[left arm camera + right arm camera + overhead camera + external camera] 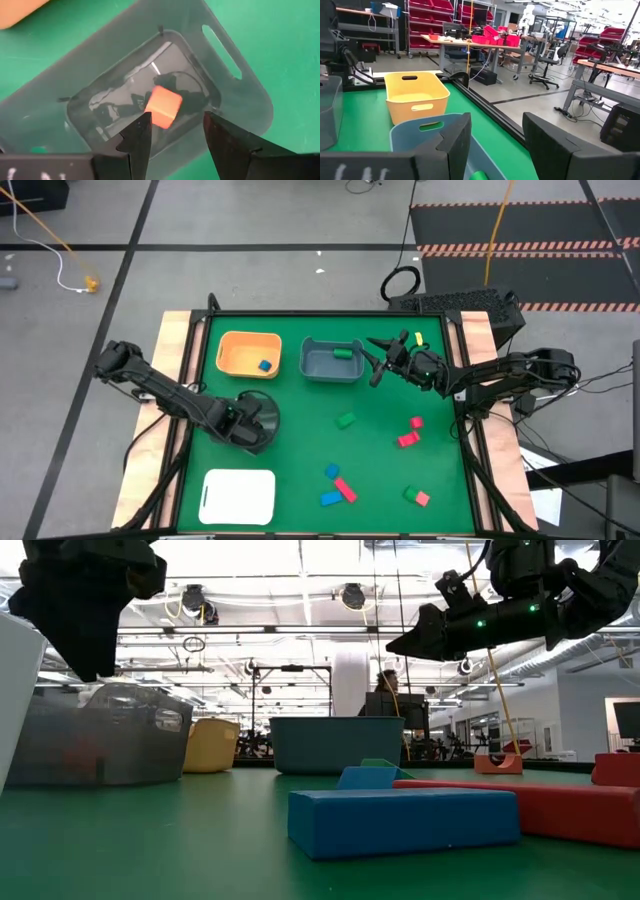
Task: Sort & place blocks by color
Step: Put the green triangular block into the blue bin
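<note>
Over clear bin (pixel 240 115) | left hand (pixel 172 132) open | red block (pixel 163 106) inside

Red shelving (pixel 445 12), worktables (pixel 470 42) and an office chair (pixel 545 60) on grey floor (pixel 530 102).

Two dark jointed arms

Both arms were matte black, each ending in a two-fingered hand (pixel 172 145) with angular, blocky fingers; green lights glowed on the right arm (pixel 520 610).

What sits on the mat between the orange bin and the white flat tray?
In the high view, the clear bin lies between the orange bin and the white tray, with the left gripper above it.
</note>
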